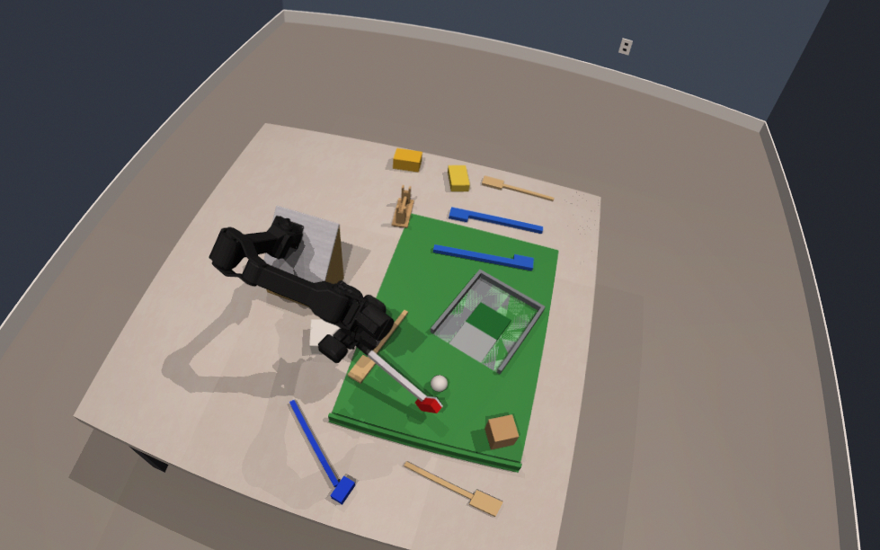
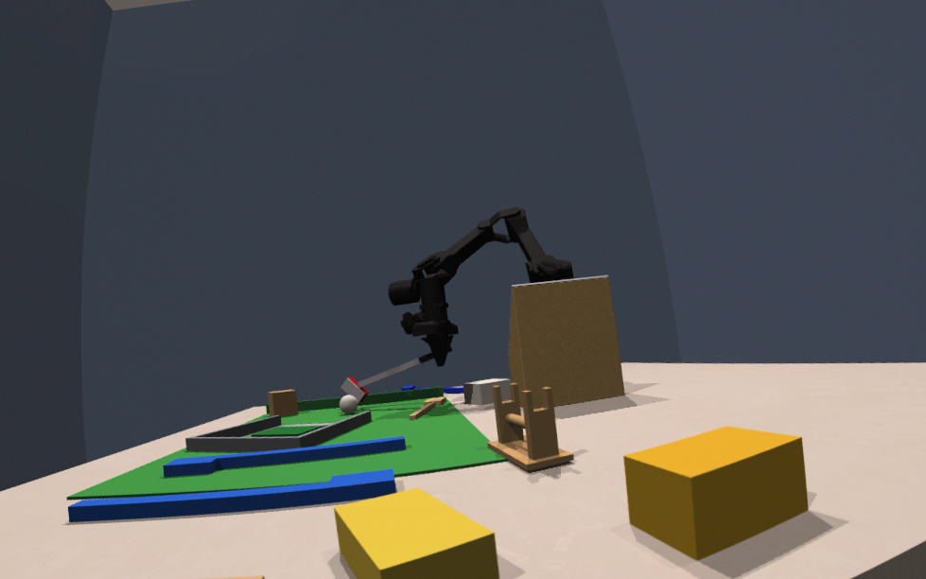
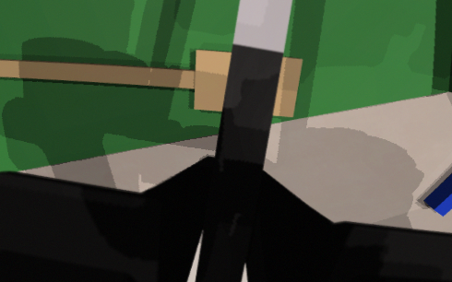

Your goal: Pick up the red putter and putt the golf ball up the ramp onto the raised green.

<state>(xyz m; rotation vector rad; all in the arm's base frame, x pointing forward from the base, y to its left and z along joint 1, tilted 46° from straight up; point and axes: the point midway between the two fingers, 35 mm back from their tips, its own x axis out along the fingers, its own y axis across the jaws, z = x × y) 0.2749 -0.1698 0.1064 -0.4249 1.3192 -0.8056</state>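
My beige table (image 1: 176, 328) fills mid-frame in the top view. On it lie the green mat (image 1: 429, 287) at centre right, two yellow blocks (image 1: 407, 159) and a wooden stand (image 1: 402, 208) above it, a blue putter (image 1: 319, 455) and a wooden putter (image 1: 453, 488) at the bottom

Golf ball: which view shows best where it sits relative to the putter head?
Top view: golf ball lies just beyond the red putter head. Exterior shows them overlapping, gap unclear. Wrist shows only the shaft, no ball.
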